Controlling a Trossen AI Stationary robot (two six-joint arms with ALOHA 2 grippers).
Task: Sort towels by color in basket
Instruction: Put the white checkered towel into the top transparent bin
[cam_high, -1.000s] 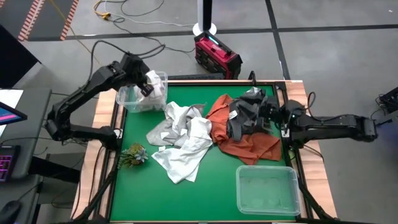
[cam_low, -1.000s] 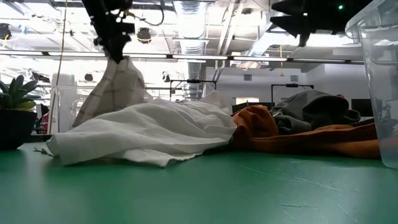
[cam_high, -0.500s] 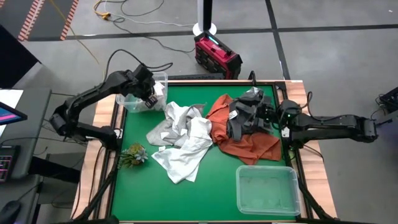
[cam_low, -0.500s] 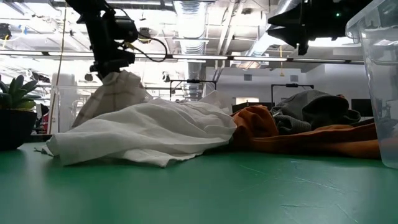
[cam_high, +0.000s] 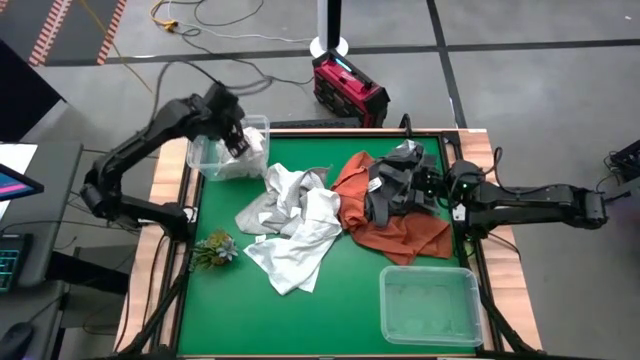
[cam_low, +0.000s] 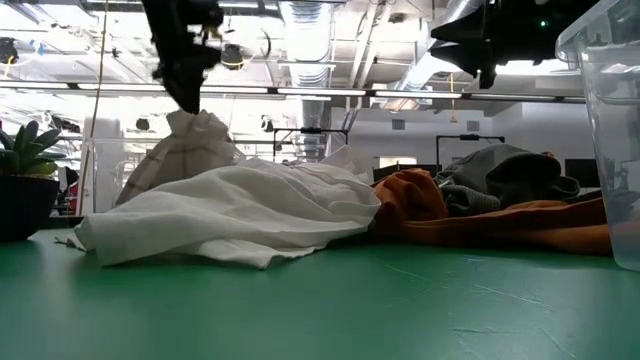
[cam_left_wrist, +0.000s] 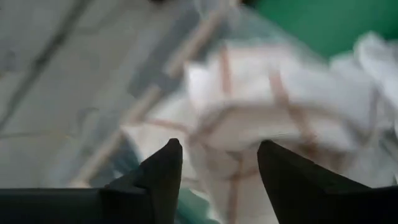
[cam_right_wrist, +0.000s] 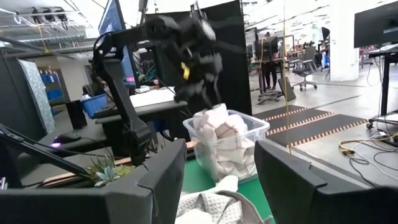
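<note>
A white towel with thin checked lines (cam_left_wrist: 261, 106) lies heaped in a clear bin (cam_high: 205, 160) at the table's far left corner. My left gripper (cam_left_wrist: 214, 155) hangs open just above the heap (cam_low: 185, 150), a finger to each side. White and light grey towels (cam_high: 290, 225) lie piled mid-table. To their right a rust orange towel (cam_high: 400, 235) lies spread, with a dark grey towel (cam_low: 500, 175) on it. My right gripper (cam_right_wrist: 221, 168) hovers open over that dark grey towel, raised clear of it.
An empty clear bin (cam_high: 430, 305) stands at the near right corner. A small green plant sprig (cam_high: 213, 250) lies by the left edge. Bare green tabletop (cam_high: 330, 320) runs along the near side. Wooden rails frame the table.
My left gripper dipped toward the far-left bin with the checked towel, then let go and rose a little. The towel's top, drawn up to a peak before, has slumped into a rounded heap in the bin.
</note>
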